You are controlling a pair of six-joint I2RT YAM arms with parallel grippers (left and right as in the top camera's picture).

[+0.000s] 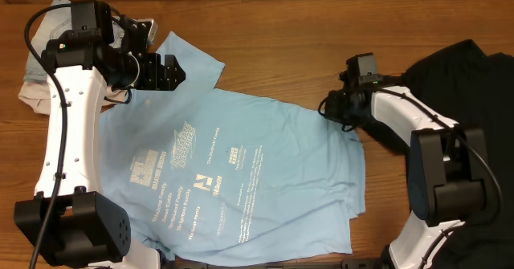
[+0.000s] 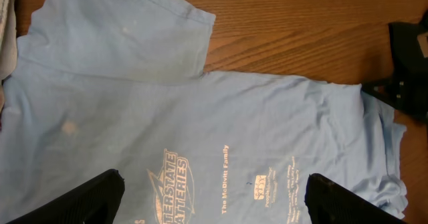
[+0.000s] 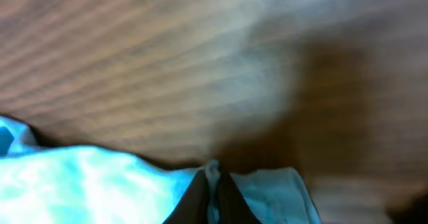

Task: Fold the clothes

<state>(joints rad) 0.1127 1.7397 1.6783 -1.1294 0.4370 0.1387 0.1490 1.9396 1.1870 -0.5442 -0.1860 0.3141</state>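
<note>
Right fingers (image 3: 190, 204) are closed on a thin pinch of the sky-blue T-shirt (image 1: 241, 165) at its right edge. The shirt lies spread mid-surface (image 1: 305, 28). Left fingers (image 2: 87, 200) are wide, hovering above the far-left sleeve. We judge the shallow pinch may slip on lifting.

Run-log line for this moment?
left hand open over blue T-shirt | right hand shut on blue T-shirt edge | black T-shirt beside right arm
</note>
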